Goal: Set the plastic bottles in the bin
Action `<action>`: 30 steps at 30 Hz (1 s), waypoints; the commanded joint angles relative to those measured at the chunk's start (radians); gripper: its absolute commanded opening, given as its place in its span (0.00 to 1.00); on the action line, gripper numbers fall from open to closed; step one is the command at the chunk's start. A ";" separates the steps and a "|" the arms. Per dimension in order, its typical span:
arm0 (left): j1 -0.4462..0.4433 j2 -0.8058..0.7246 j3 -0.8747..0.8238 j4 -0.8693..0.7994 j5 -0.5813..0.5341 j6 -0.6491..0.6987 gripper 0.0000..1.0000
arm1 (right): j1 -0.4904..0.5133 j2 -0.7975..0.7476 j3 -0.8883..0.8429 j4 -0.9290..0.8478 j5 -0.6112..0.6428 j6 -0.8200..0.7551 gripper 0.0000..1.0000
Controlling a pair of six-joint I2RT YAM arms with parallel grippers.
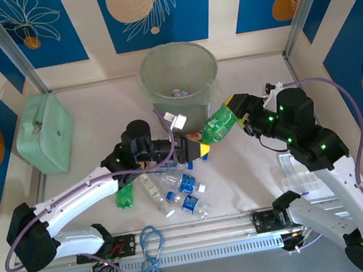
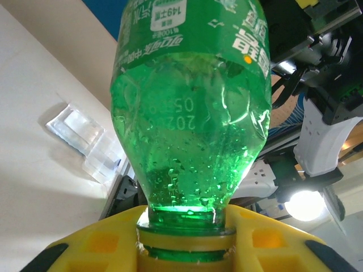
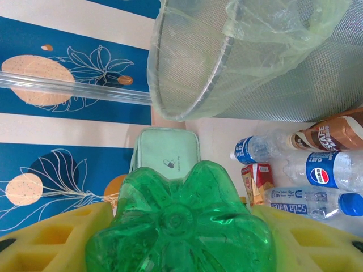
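A green bottle hangs in the air just in front of the bin, a round pale green bucket with a liner bag. Both grippers hold it. My left gripper is shut on its neck, yellow fingers on either side. My right gripper is shut on its base. The bin's mesh wall stands close above the bottle's base. Several clear blue-labelled bottles lie on the table below, with another green bottle and a brown bottle.
A flat mint-green case lies at the far left. A clear plastic tray sits on the right near my right arm's base. A small red packet lies among the bottles. A blue cable loop rests on the front rail.
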 commanded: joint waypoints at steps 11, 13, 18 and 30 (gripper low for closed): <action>-0.008 -0.031 0.025 -0.059 -0.054 0.071 0.13 | -0.005 -0.016 0.008 -0.082 0.030 -0.032 0.77; -0.008 -0.035 0.029 -0.069 -0.060 0.083 0.12 | -0.006 -0.015 0.024 -0.132 0.058 -0.049 0.82; -0.007 -0.060 0.041 -0.094 -0.093 0.115 0.10 | -0.022 -0.020 0.058 -0.228 0.090 -0.098 0.89; 0.002 -0.091 0.192 -0.293 -0.312 0.266 0.10 | -0.031 -0.037 0.157 -0.446 0.217 -0.175 0.89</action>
